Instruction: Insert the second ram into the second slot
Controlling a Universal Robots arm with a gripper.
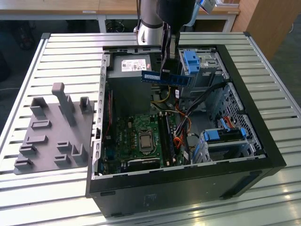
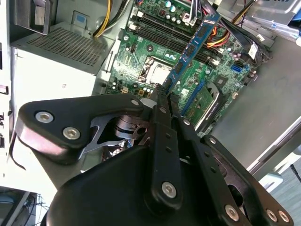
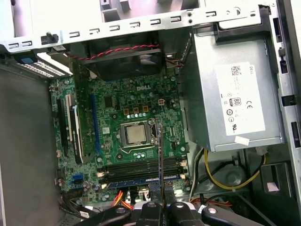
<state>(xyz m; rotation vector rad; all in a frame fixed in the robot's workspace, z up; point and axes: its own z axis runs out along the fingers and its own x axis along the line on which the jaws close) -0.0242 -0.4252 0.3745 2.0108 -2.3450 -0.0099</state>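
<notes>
My gripper point(image 1: 165, 70) hangs above the open computer case, shut on the second ram point(image 1: 167, 77), a long blue stick with a white label held level over the case's back half. In the second wrist view the black fingers point(image 2: 162, 113) pinch the middle part of the ram point(image 2: 193, 47), which reaches out over the motherboard point(image 2: 155, 52). The first wrist view has the ram point(image 3: 161, 155) edge-on above the dark memory slots point(image 3: 141, 165), with the gripper point(image 3: 162, 207) at the bottom of the picture. Those slots point(image 1: 165, 136) lie right of the processor socket point(image 1: 145, 140), well below the ram.
The case point(image 1: 263, 141) lies open on a slatted metal table point(image 1: 61, 52). Inside are a grey power supply point(image 3: 235, 99), blue drive brackets point(image 1: 190, 61), cables point(image 1: 197, 101) and a fan point(image 3: 122, 59). A grey fixture plate point(image 1: 51, 132) sits at the exterior view's left.
</notes>
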